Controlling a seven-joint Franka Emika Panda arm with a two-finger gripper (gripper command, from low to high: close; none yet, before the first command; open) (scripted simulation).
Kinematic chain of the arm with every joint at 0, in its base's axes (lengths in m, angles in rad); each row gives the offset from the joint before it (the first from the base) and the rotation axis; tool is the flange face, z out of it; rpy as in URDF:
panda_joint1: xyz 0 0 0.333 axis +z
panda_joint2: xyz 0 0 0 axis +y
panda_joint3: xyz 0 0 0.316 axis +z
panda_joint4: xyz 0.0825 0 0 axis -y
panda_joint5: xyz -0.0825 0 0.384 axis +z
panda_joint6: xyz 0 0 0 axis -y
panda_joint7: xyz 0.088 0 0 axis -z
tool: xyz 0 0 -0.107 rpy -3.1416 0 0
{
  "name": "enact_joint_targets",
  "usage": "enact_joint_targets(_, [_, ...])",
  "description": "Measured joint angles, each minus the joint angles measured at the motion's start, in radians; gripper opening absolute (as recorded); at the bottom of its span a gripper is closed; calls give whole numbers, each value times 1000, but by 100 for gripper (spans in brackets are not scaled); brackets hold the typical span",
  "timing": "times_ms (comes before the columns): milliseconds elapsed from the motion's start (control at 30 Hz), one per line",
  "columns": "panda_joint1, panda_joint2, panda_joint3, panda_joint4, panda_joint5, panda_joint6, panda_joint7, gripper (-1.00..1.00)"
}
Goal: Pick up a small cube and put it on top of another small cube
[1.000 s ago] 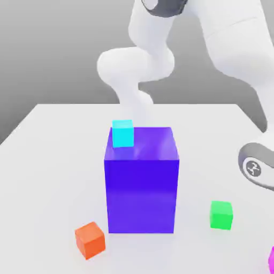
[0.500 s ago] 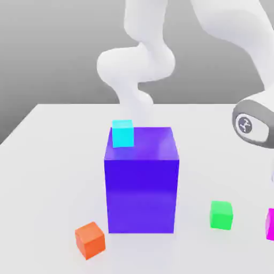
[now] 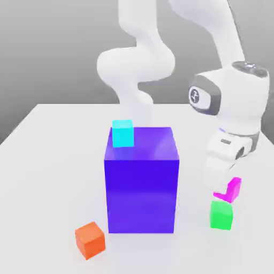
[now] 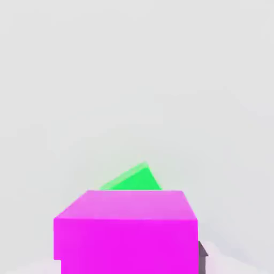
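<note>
My gripper (image 3: 227,192) clamped on pink cube (image 3: 231,190), holding it in air, tilted. Fingers mostly hidden behind white hand in exterior view. Pink cube sits just above green cube (image 3: 221,215); I can't tell if they touch. In hand view pink cube (image 4: 126,233) blocks most of green cube (image 4: 132,179); only green corner peeks out. Green cube rests on white table (image 3: 48,160). Near it, toward exterior view's left, big blue block (image 3: 142,187) with cyan cube (image 3: 122,133) on top. Orange cube (image 3: 90,240) on table near block's front corner.
</note>
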Motion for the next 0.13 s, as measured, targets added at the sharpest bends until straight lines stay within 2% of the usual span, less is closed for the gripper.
enact_joint_targets(33, [7, 31, -10, 1, -18, 29, 13, 100])
enact_joint_targets(133, [7, 31, -10, 1, -18, 29, 14, 100])
